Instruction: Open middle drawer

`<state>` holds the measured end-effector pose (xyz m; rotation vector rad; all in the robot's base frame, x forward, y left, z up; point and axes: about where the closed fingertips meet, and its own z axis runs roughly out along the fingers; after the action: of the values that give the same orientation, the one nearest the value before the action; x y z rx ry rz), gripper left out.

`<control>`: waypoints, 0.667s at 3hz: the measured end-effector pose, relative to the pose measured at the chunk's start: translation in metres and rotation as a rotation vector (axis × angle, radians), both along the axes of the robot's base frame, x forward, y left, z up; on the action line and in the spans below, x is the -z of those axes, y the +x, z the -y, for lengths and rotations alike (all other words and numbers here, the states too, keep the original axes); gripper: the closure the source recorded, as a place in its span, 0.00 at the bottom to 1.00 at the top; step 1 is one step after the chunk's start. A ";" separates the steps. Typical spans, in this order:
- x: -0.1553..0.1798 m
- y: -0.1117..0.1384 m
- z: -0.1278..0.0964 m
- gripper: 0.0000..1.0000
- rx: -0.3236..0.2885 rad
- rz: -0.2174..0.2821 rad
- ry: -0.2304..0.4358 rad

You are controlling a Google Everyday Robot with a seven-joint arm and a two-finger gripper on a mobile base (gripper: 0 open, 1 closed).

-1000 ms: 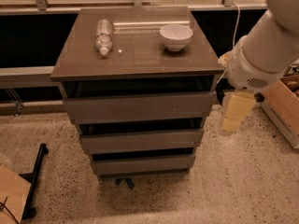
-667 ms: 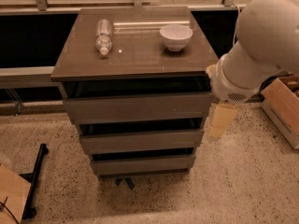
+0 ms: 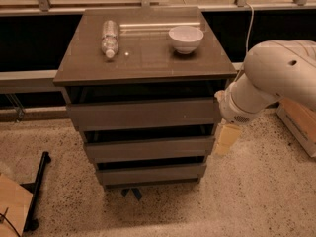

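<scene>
End effector, pale cream and blocky, hanging down from the end of a big round white robot arm at the right. Low beside the right side of a grey-brown wooden cabinet with three drawers, just off the right end of the middle drawer. Very near that drawer or touching it, cannot tell which. Spread or pressed together, cannot tell either. Middle drawer second from the top, with a plain flat front and a thin dark gap along its upper edge. Above it the taller top drawer, and below it the bottom drawer, closest to the floor. On the flat brown surface on top of the cabinet, a clear plastic bottle lying on its side at the back left. At the back right, a round white bowl standing upright, well apart from the bottle. Under the cabinet, a small blue thing on the speckled stone floor. At the left, a black metal stand on the floor and a piece of brown cardboard in the corner. At the far right, a light brown box, partly hidden by the arm. Behind the cabinet, a dark wall panel and a thin white cable running down.
</scene>
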<state>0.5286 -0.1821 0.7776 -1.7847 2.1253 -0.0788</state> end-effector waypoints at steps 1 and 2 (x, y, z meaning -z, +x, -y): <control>0.006 0.000 -0.001 0.00 0.000 -0.011 0.006; 0.027 0.002 -0.010 0.00 -0.018 -0.014 0.025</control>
<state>0.5309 -0.1723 0.7502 -1.7949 2.1106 -0.0346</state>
